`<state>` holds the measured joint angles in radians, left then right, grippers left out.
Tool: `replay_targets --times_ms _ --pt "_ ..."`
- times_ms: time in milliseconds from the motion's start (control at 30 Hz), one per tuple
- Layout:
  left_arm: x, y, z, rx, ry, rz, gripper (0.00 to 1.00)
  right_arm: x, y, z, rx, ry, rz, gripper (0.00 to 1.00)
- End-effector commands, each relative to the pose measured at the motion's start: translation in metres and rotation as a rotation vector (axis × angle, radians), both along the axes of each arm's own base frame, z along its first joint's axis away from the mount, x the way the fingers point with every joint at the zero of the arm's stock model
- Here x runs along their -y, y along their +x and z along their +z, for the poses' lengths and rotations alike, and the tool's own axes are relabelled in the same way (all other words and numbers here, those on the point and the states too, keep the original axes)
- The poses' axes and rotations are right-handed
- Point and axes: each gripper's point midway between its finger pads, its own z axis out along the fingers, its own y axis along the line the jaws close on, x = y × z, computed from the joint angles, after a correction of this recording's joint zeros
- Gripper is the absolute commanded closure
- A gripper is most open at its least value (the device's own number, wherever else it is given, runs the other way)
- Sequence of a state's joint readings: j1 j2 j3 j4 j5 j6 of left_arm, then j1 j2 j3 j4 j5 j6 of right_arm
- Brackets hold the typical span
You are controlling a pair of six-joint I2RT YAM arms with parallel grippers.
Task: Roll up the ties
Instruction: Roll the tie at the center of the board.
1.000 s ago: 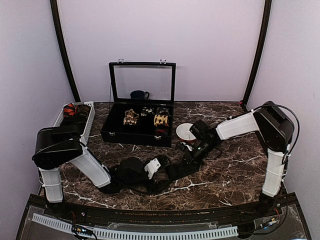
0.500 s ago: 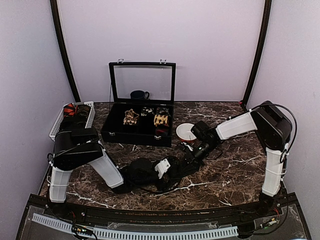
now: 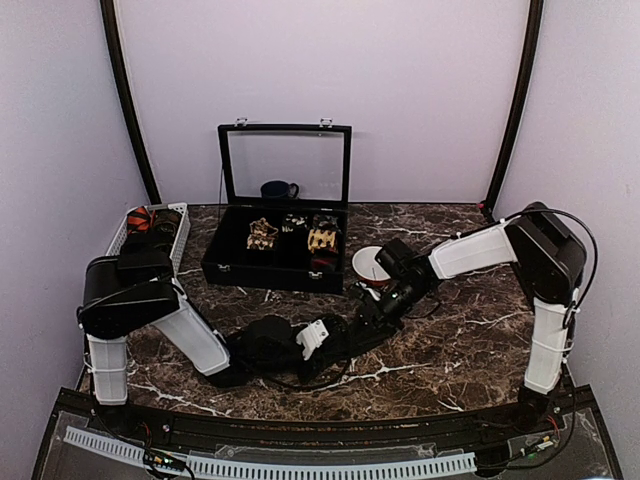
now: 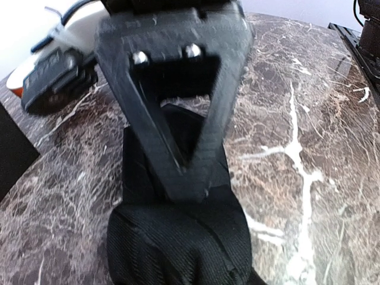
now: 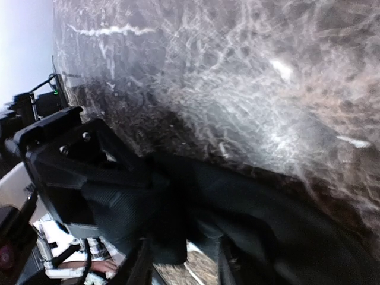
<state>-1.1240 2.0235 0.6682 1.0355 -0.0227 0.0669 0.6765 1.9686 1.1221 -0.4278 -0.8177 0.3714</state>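
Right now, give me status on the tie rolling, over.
Left gripper shut on black tie. Right gripper open, straddling it. Cup beside right wrist.

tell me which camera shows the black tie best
Left wrist: the black tie fills the lower frame, weave sharp, bunched end nearest, with the right gripper over it. Top external shows only a dark shape between the arms; right wrist shows blurred black fabric.

I see on the dark marble table [image 3: 470, 330] the open black case [image 3: 235, 270], a white basket [image 3: 178, 240] at its left, a small cup [image 3: 368, 265], and one black tie [image 4: 178, 237] in front.
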Motion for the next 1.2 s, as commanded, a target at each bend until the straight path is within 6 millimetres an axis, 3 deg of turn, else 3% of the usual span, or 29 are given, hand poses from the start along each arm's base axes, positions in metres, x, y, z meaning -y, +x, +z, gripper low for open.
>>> replay_targets --times_ms 0,200,367,600,833,1033,1100,1167 --pt "-0.024 -0.011 -0.020 -0.091 0.121 0.022 0.65 0.001 0.015 0.022 0.072 -0.025 -0.055 0.58" --pt "-0.027 -0.014 -0.028 -0.128 0.156 0.029 0.64 -0.031 0.004 0.053 0.074 0.058 -0.005 0.51" --pt "-0.027 -0.014 -0.030 -0.138 0.170 0.034 0.62 -0.049 -0.014 0.043 0.048 0.046 0.049 0.52" --pt "-0.027 -0.014 -0.031 -0.150 0.172 0.042 0.61 -0.044 -0.028 0.019 0.038 -0.028 0.091 0.60" --pt "-0.027 -0.013 -0.032 -0.152 0.177 0.045 0.61 -0.029 -0.027 -0.010 0.066 -0.149 0.106 0.80" --pt "-0.026 -0.013 -0.032 -0.154 0.182 0.042 0.62 -0.018 -0.023 -0.022 0.067 -0.206 0.092 1.00" --pt "-0.026 -0.014 -0.032 -0.155 0.183 0.041 0.62 -0.019 -0.022 -0.019 0.071 -0.196 0.086 0.98" --pt "-0.027 -0.014 -0.033 -0.157 0.183 0.040 0.62 -0.022 -0.019 -0.010 0.082 -0.171 0.079 0.81"
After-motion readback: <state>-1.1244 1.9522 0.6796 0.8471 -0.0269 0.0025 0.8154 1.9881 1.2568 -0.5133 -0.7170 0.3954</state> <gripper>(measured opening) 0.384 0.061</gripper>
